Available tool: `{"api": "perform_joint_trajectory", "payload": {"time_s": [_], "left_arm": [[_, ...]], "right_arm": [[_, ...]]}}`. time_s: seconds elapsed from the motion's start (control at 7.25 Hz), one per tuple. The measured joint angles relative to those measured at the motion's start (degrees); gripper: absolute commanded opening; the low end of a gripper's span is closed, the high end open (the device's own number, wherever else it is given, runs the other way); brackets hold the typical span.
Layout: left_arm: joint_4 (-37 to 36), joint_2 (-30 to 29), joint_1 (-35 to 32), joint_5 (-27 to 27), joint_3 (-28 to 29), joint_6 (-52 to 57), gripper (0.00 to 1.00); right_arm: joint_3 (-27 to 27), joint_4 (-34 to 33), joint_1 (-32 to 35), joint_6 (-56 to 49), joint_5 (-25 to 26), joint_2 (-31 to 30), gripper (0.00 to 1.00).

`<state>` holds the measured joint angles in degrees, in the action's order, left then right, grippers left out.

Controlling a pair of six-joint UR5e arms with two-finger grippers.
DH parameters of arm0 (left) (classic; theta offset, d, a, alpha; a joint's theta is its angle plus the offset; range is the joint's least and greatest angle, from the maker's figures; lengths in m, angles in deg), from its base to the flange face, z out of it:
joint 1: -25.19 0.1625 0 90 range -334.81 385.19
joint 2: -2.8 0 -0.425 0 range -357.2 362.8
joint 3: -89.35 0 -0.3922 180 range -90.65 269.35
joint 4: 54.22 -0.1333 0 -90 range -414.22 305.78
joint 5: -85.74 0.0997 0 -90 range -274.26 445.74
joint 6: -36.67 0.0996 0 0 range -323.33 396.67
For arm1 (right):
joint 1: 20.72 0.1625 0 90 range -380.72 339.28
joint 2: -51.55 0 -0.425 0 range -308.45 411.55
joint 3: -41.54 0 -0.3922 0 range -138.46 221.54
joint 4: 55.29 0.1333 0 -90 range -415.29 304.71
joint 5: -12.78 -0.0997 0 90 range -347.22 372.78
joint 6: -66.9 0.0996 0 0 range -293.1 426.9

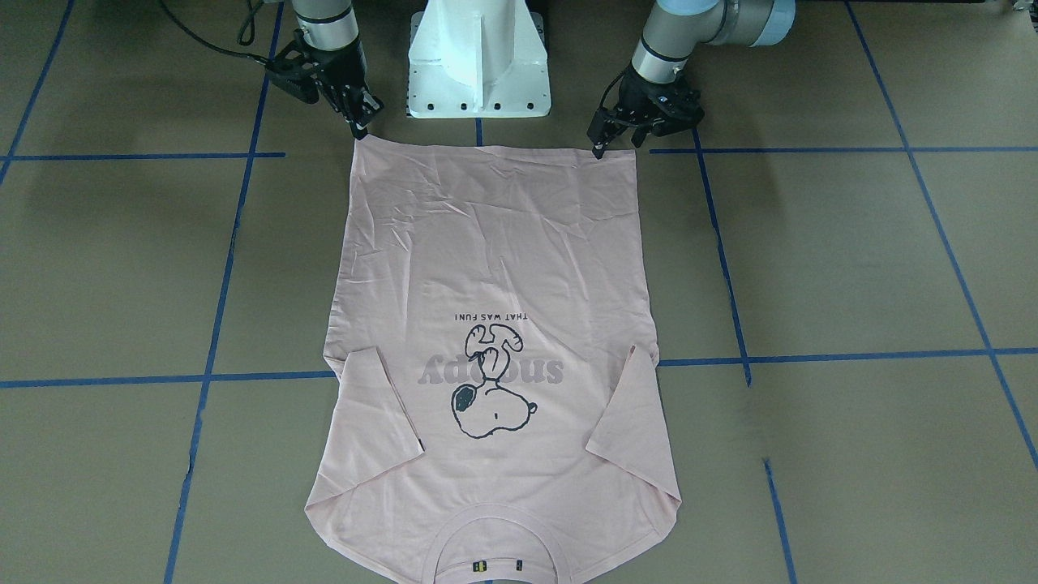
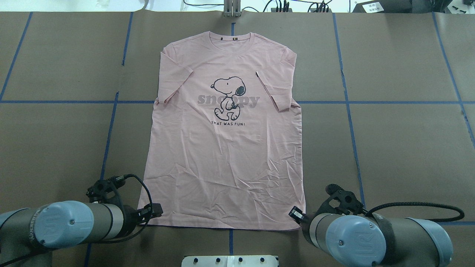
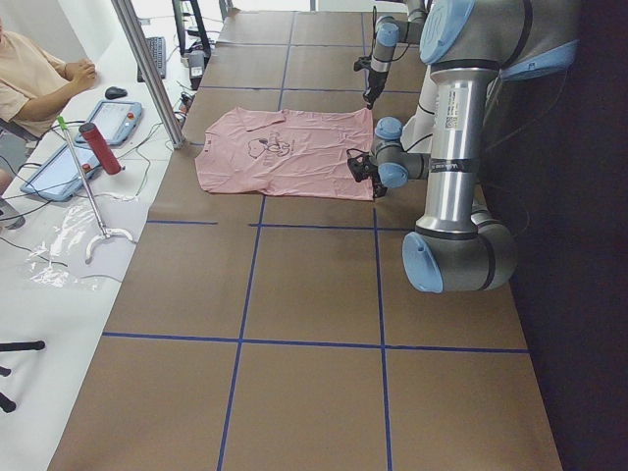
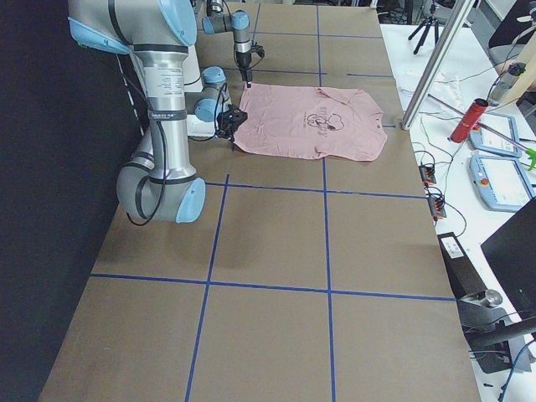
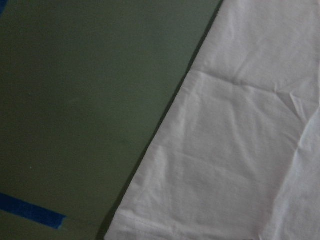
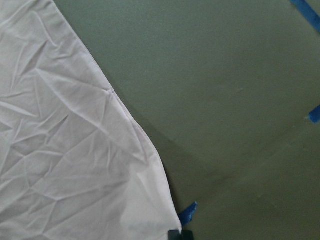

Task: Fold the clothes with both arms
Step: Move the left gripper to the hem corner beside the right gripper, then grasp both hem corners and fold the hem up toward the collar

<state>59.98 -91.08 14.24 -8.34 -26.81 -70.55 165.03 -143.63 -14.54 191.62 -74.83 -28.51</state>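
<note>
The pale pink T-shirt (image 1: 495,243) lies flat and face up on the brown table, collar away from the robot and hem toward the base; it also shows in the overhead view (image 2: 222,155). My left gripper (image 1: 618,144) is low at the hem's left corner, jaws apart, with one fingertip touching the cloth edge. My right gripper (image 1: 366,118) is low at the hem's right corner, jaws shut. The left wrist view shows the shirt's side edge (image 5: 240,150) lying flat on the table. The right wrist view shows the hem corner (image 6: 65,150) pinched in the fingertips, wrinkled.
The white pedestal base (image 1: 478,57) stands between the arms, just behind the hem. Blue tape lines (image 1: 219,284) cross the brown table. A metal post (image 3: 147,69) and a side desk with tablets and a red bottle (image 3: 101,147) lie beyond the table's far edge.
</note>
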Motion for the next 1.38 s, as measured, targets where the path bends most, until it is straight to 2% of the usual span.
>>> {"api": "perform_joint_trajectory", "payload": {"time_s": [0.28,0.41,0.55,0.69,0.83,1.38], "left_arm": [[-0.1,0.4,0.0,0.0,0.3,0.0,0.85],[-0.1,0.5,0.0,0.0,0.7,0.1,0.76],[-0.1,0.5,0.0,-0.1,1.2,0.1,0.6],[-0.1,0.5,0.0,-0.1,1.5,0.1,0.24],[-0.1,0.5,0.0,-0.1,1.6,0.1,0.0],[-0.2,0.4,-0.1,-0.7,0.8,0.1,0.0]], "right_arm": [[0.0,0.0,0.0,0.0,0.1,-0.1,0.0],[0.0,0.0,0.1,0.0,0.1,-0.1,0.0],[0.0,0.0,0.1,0.0,0.2,-0.1,0.0],[0.0,0.0,0.1,0.0,0.2,-0.1,0.0],[0.0,0.0,0.1,0.0,0.2,-0.1,0.0],[0.2,0.0,0.1,0.1,0.5,-0.2,0.0]]}}
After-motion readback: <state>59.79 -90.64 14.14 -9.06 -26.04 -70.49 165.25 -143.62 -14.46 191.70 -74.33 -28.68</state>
